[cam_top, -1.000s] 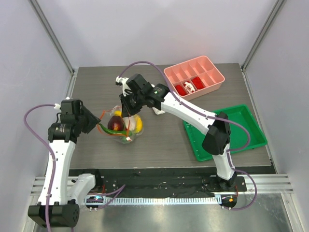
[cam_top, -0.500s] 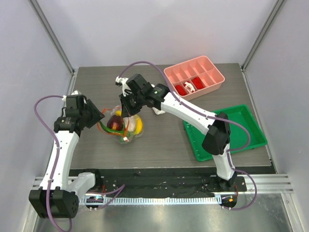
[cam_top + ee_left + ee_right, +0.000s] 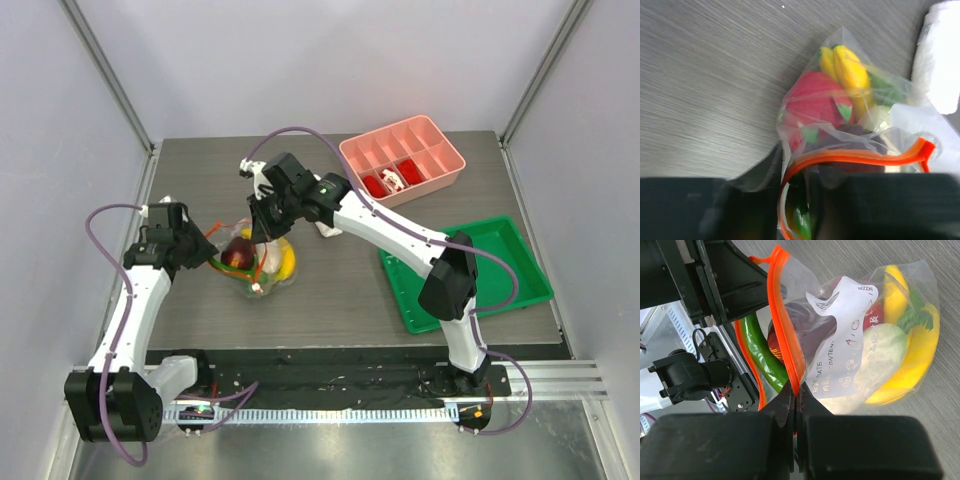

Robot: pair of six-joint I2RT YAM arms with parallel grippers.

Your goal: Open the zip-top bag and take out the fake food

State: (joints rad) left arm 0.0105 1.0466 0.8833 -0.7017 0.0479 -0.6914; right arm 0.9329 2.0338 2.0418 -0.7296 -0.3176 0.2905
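Seen from above, the zip-top bag (image 3: 262, 270) is lying on the tabletop (image 3: 340, 300), and the fake food (image 3: 240, 256) is showing through it. The left jaws (image 3: 208, 258) are sitting at the bag's left side, right at its mouth. The right jaws (image 3: 262, 238) are reaching onto the bag's far edge. A pink tray (image 3: 440, 150) is sitting well to the right of the bag.

In the left wrist view, the bag's orange zip strip (image 3: 860, 156) is curling down between the left jaws (image 3: 795, 200). These jaws are standing only a little apart, and I cannot tell if they are squeezing the strip. A red dragon fruit (image 3: 812, 102) and a banana (image 3: 850, 75) are lying inside the bag, past the strip.

In the right wrist view, the right jaws (image 3: 796, 395) are pinching tight on the strip. A green pepper (image 3: 762, 357) is lying in the bag's open mouth. A white vegetable (image 3: 880, 355) is lying deeper inside.
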